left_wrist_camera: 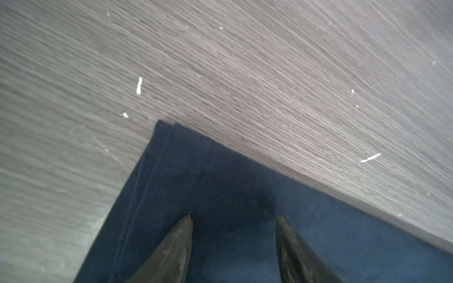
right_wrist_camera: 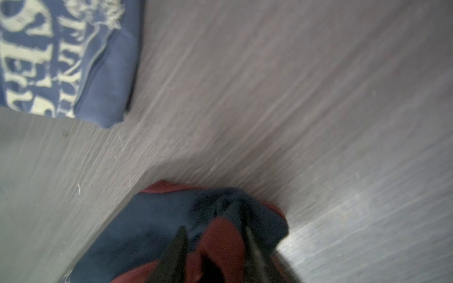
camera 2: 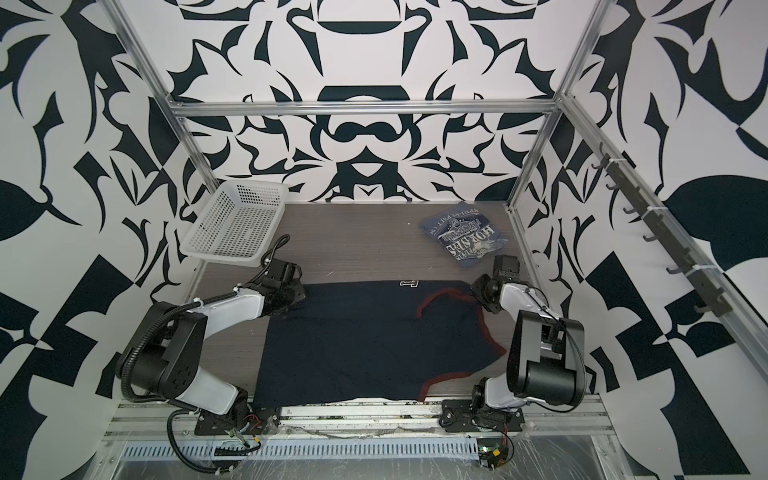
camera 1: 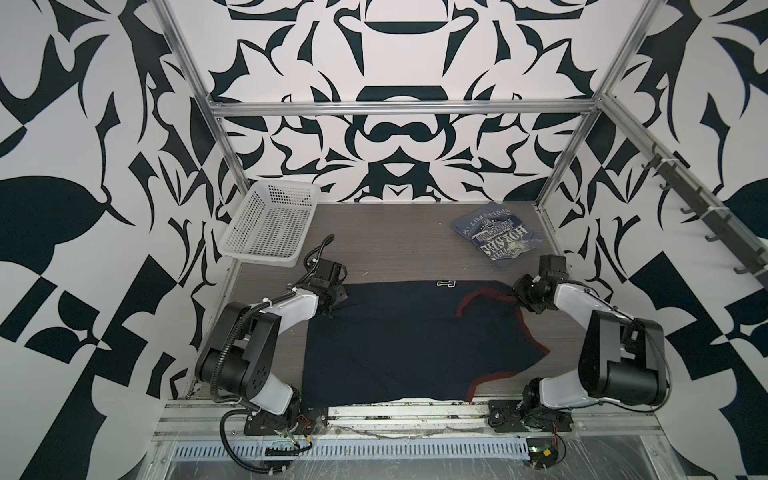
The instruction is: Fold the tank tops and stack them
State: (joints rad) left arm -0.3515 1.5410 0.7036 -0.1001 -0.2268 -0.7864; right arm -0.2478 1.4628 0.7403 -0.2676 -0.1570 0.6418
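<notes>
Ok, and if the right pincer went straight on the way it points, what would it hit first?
The bunched red-trimmed navy top right at the right pincer's tips; past it, bare table. The folded blue top lies off to the side, though depth is unclear.

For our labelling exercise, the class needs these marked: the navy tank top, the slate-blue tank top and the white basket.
navy tank top (camera 1: 395, 345): a top view, on its flat middle.
slate-blue tank top (camera 1: 494, 237): a top view, on its lettered print.
white basket (camera 1: 266, 230): a top view, on its bare perforated floor.
</notes>
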